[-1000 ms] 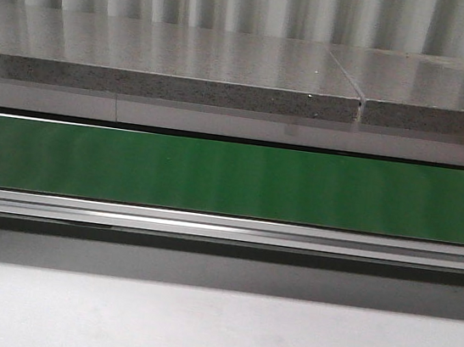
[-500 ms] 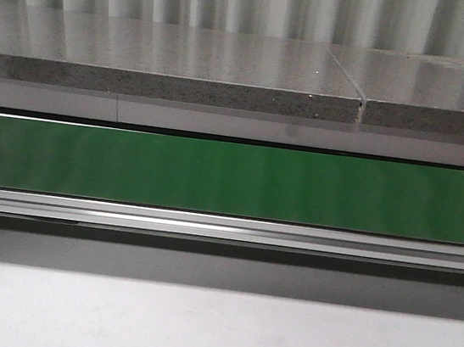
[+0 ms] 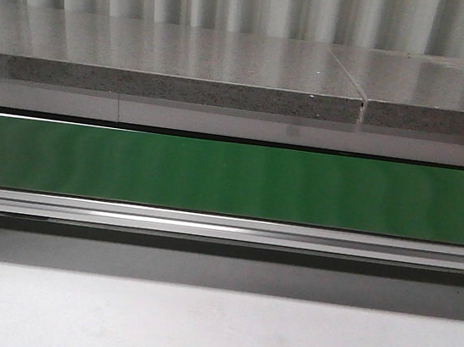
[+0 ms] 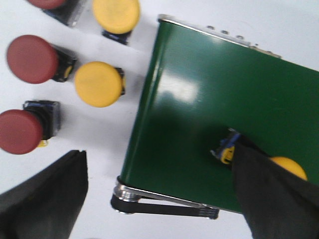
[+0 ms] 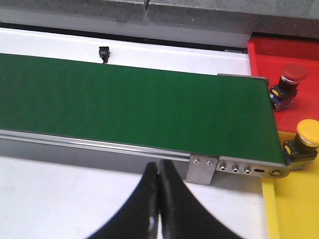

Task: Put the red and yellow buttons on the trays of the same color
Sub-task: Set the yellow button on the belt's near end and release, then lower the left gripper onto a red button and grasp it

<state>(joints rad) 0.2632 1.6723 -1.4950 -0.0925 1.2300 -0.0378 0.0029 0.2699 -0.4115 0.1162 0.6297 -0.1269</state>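
Yellow button point(image 4: 286, 167) (no legible markings) on belt point(image 4: 199, 114)

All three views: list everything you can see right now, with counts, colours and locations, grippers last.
Conveyor belt: one, green, across the table.
Red buttons: three on the white table beside the belt's end, one cut off by the frame; one more on the red tray.
Yellow buttons: two on the table; one on the belt; one on the yellow tray.
Red tray: one, past the belt's far end.
Yellow tray: one, beside it.
Left gripper: open, over the belt.
Right gripper: shut, empty.
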